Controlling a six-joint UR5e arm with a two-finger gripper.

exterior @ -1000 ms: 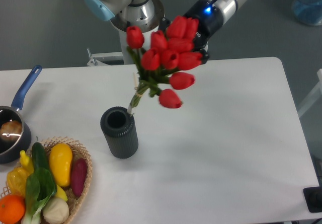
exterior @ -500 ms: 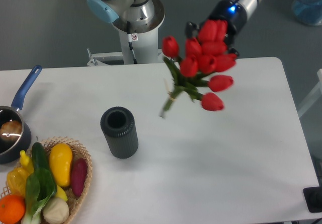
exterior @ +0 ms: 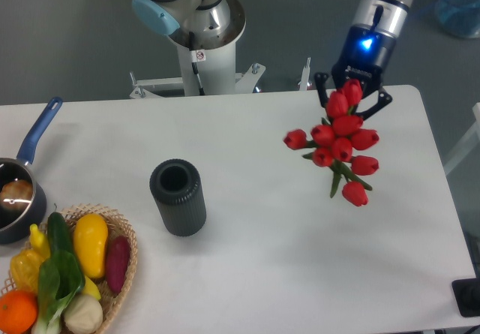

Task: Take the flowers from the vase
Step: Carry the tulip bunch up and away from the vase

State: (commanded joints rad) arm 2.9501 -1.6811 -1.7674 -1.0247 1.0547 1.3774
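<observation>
The flowers [exterior: 339, 143], a bunch of red tulip buds with green stems, hang in the air over the right side of the table, stems pointing down and away from the camera. My gripper [exterior: 352, 100] holds them from above, its dark fingers [exterior: 322, 88] on either side of the top buds. The vase [exterior: 178, 197], dark grey and ribbed, stands upright left of the table's middle with nothing in its round mouth. The flowers are well to the right of the vase and apart from it.
A dark pot with a blue handle [exterior: 39, 130] sits at the left edge. A wicker basket [exterior: 126, 268] with vegetables and fruit is at the front left. The robot's base [exterior: 201, 30] stands behind the table. A black object [exterior: 469, 296] lies at the front right.
The gripper has carried the flowers out of the vase and rightward across the table, turning the bunch so its stems now point down. The vase has stayed in place.
</observation>
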